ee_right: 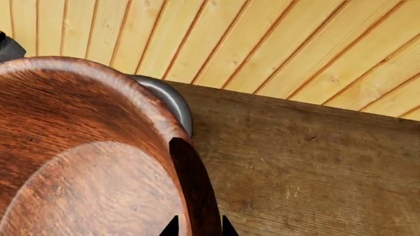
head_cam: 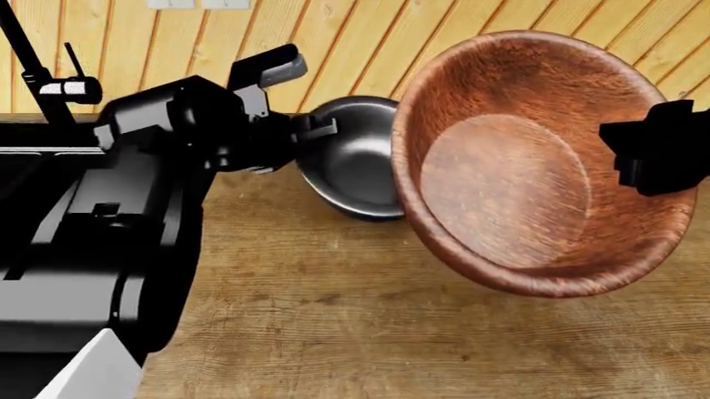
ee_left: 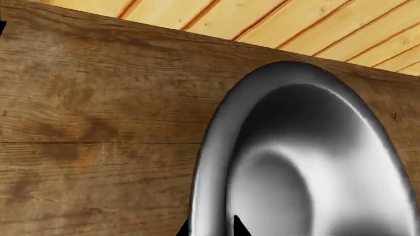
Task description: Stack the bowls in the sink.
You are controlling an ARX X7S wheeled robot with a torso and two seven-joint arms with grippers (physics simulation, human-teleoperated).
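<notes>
Between the two arms, above the wooden surface (head_cam: 367, 316), both bowls were held off the wood and tipped on edge. The left gripper (head_cam: 316, 126) had its jaws clamped on the left rim of the steel bowl (head_cam: 355, 162), whose open side faced the near right; the left wrist view showed its shiny dark hollow (ee_left: 308, 162) with nothing in it, the black jaw tips straddling the rim at the frame's lower edge. The right gripper (head_cam: 638, 158) had its jaws clamped on the right rim of the wooden bowl (head_cam: 521, 166), one jaw inside and one outside the thick wall, as the right wrist view (ee_right: 196, 228) showed. That reddish-brown bowl (ee_right: 85, 162) was empty too, its mouth turned toward the camera and its left rim overlapping the steel bowl in the head view; whether the two touched could not be told. Far left stood the black sink (head_cam: 33, 158) with its tall faucet (head_cam: 39, 75), mostly hidden behind the left arm. Pale wooden planks (head_cam: 367, 41) lined the far wall. No writing or labels could be read anywhere.
</notes>
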